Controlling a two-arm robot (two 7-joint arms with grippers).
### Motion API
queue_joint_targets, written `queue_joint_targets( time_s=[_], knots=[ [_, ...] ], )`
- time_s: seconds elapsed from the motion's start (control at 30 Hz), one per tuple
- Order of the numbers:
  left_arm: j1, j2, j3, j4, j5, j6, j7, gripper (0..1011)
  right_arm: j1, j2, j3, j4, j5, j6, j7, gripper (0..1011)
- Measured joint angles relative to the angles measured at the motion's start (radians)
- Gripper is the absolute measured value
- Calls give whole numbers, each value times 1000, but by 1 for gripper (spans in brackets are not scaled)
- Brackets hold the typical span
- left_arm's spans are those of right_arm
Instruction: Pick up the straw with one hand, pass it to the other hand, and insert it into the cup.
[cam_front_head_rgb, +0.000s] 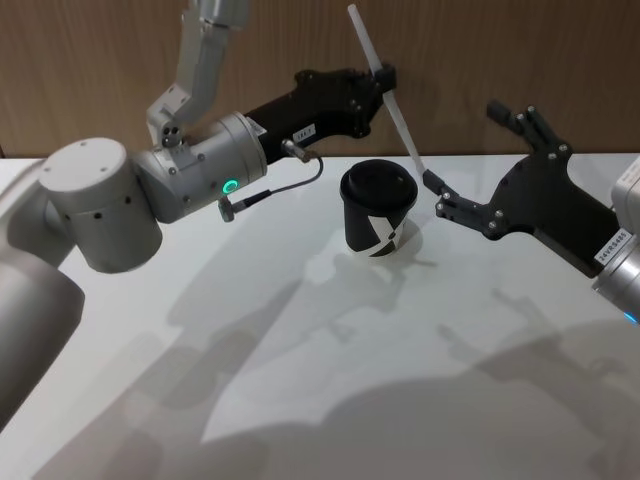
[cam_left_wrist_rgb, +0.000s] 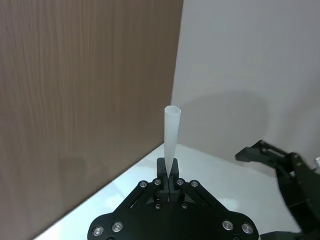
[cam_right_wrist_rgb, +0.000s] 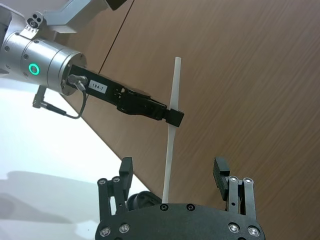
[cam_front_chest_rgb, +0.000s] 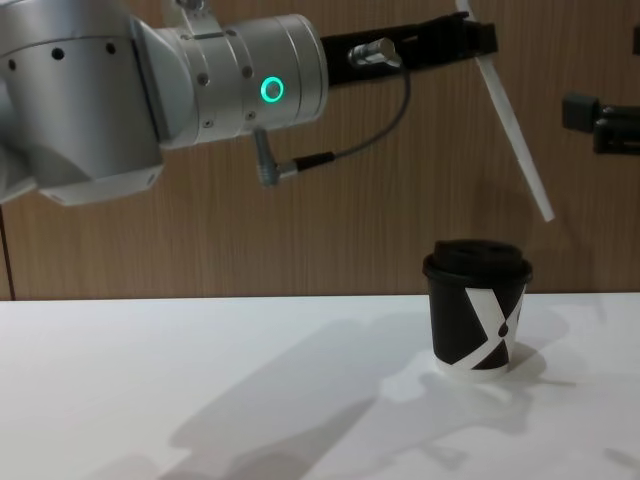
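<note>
Head view: the left claw (cam_front_head_rgb: 383, 75), a long black one on a silver arm with a green ring light (cam_front_head_rgb: 230, 186), is pinching the straw (cam_front_head_rgb: 402, 122) near its upper third. The straw slants down toward the right, and its lower end hangs above the counter (cam_front_head_rgb: 300, 380), just right of the cup (cam_front_head_rgb: 378, 210). The right claw (cam_front_head_rgb: 465, 145) is spread wide, one fingertip close by the straw's lower end; whether they touch I cannot tell.

Left wrist view: the left claw (cam_left_wrist_rgb: 168, 181) is pressed together on the straw (cam_left_wrist_rgb: 171, 135), whose open end points up toward the camera.

Right wrist view: the straw (cam_right_wrist_rgb: 175, 90) runs between the fingers of the right claw (cam_right_wrist_rgb: 172, 165), with a gap on either side. The left claw (cam_right_wrist_rgb: 175, 117) grips it farther up.

Chest view: the cup (cam_front_chest_rgb: 478, 310) stands upright on the counter, lid on. The straw (cam_front_chest_rgb: 515, 140) hangs tilted above it, its lower tip higher than the lid and off to the right.
</note>
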Motion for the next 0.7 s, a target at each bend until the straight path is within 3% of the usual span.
queue_joint_targets(
  time_s=[0.1,0.13,0.17,0.47,0.7],
  knots=[
    [-18,8,22,-2,61,-16,24,2,0,0,0,0,0,0,0,1001],
    [-18,8,22,-2,61,-16,24,3,0,0,0,0,0,0,0,1001],
    [-33,14,41,-4,108,-22,43,3,0,0,0,0,0,0,0,1001],
    [-75,17,83,0,207,-21,77,2,0,0,0,0,0,0,0,1001],
    [-98,13,100,11,247,-10,82,2,0,0,0,0,0,0,0,1001]
  ],
)
